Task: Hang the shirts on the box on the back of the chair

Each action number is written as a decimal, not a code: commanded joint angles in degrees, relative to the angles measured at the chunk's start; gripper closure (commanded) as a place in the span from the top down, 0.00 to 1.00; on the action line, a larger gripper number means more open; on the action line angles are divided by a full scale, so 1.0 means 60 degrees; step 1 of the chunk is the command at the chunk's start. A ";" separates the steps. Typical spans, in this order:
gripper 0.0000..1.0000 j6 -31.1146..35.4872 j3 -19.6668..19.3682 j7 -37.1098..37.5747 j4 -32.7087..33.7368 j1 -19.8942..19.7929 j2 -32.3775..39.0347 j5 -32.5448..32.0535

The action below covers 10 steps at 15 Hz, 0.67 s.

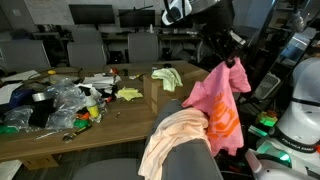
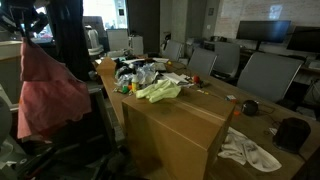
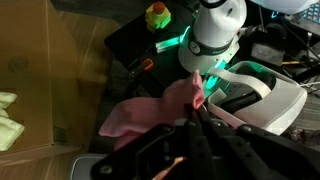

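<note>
Exterior view, facing the chair: the peach-orange shirt (image 1: 180, 135) lies draped over the backrest of the grey chair (image 1: 195, 166); this item is judged hung. The gripper (image 1: 231, 56) is clamped on the top of the pink shirt (image 1: 224, 92), which hangs free in the air just beside the backrest and is not yet on it. The yellow-green shirt (image 1: 168, 78) lies on the box (image 1: 165, 102), untouched. Assessment: one garment placed, one in transit, one outstanding. The wooden table (image 1: 60, 142) carries dense clutter (image 1: 55, 105); office chairs (image 1: 88, 48) and monitors (image 1: 92, 14) stand behind.

Exterior view, from along the box: the pink shirt (image 2: 45, 95) hangs at the frame's left under the dark arm; the jaws themselves cannot be made out here. The yellow-green shirt (image 2: 158, 91) sits on the cardboard box (image 2: 165, 135); a white cloth (image 2: 250, 150) lies further along. The room is an office with rows of office chairs (image 2: 262, 75).

Wrist view: the gripper (image 3: 193, 125) has its jaws fully closed on pink shirt (image 3: 150, 115) fabric; the box (image 3: 40, 70) wall is alongside; a white device (image 3: 220, 35) with green lights stands on a black stand beyond.
</note>
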 commanded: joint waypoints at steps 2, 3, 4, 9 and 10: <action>0.01 -0.0024 0.0258 0.0481 0.1013 0.0051 0.0872 -0.0242; 0.01 0.0037 0.0310 0.0588 0.1096 0.0059 0.0994 -0.0274; 0.01 0.0088 0.0394 0.0709 0.1185 0.0087 0.1140 -0.0346; 0.01 0.0429 0.0782 0.1140 0.1494 0.0208 0.1858 -0.0665; 0.01 0.0525 0.0843 0.1258 0.1540 0.0230 0.2013 -0.0702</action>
